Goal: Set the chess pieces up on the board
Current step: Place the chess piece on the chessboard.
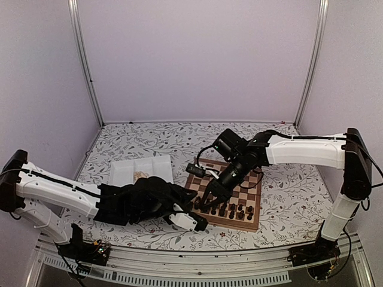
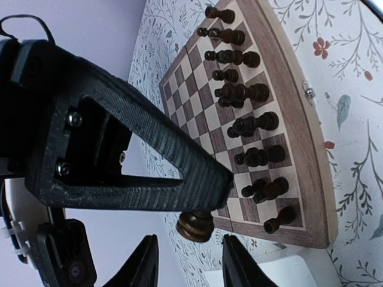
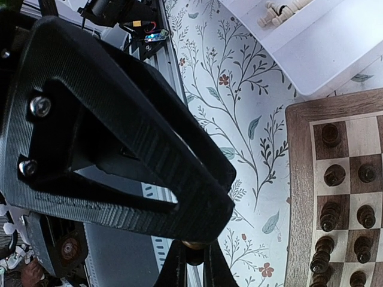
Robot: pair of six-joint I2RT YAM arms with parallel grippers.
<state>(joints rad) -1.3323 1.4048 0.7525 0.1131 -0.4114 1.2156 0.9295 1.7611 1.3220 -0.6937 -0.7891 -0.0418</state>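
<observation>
The board (image 1: 258,210) lies right of centre, with several dark chess pieces (image 1: 237,210) standing along its near rows, also seen in the left wrist view (image 2: 246,92) and the right wrist view (image 3: 333,216). Both grippers meet in the air at the board's near left corner. My right gripper (image 1: 209,200) is shut, and its thin tips (image 3: 192,258) pinch a dark piece (image 3: 192,245). My left gripper (image 1: 197,221) is open. Its tips (image 2: 191,260) stand wider than the brown base of a dark piece (image 2: 194,225), which sits just under its upper finger.
A white three-compartment tray (image 1: 127,172) sits left of the board and holds pale pieces (image 1: 142,175), seen also in the right wrist view (image 3: 281,9). The flowered tablecloth surrounds the board. A metal rail runs along the near edge (image 1: 197,263).
</observation>
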